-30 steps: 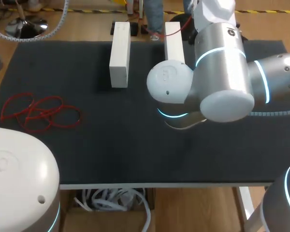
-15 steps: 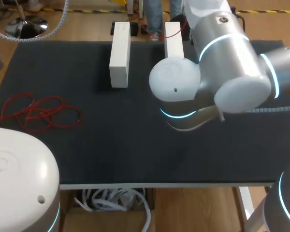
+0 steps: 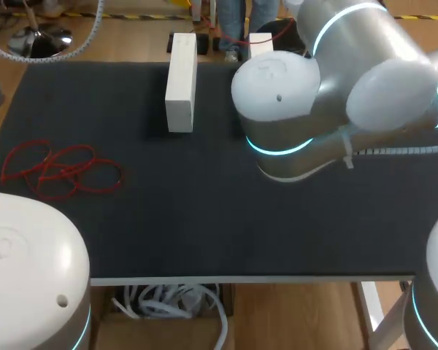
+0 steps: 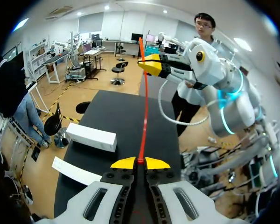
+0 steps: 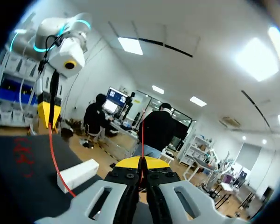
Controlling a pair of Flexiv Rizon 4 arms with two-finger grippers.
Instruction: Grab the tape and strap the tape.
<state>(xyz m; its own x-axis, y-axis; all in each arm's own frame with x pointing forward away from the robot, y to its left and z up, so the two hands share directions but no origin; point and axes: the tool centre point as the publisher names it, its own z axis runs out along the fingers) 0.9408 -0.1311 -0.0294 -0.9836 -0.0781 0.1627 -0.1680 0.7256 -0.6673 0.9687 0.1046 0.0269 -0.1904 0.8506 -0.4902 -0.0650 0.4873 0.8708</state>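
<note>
I'm looking at the black-topped table (image 3: 146, 233). A tangle of red tape loops (image 3: 58, 171) lies flat near its left edge. Toward the far edge a white block (image 3: 181, 80) lies lengthwise, well apart from the loops, and a second white block (image 3: 260, 42) lies beside it, partly hidden.

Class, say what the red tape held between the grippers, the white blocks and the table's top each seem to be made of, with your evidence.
Red tape: probably thin flexible plastic or rubber, smooth; it curves softly along its span. White blocks: perhaps foam or painted wood, matte, sharp-edged. Table top: dark matte covering, maybe fabric or a rubber mat; no glare.
</note>
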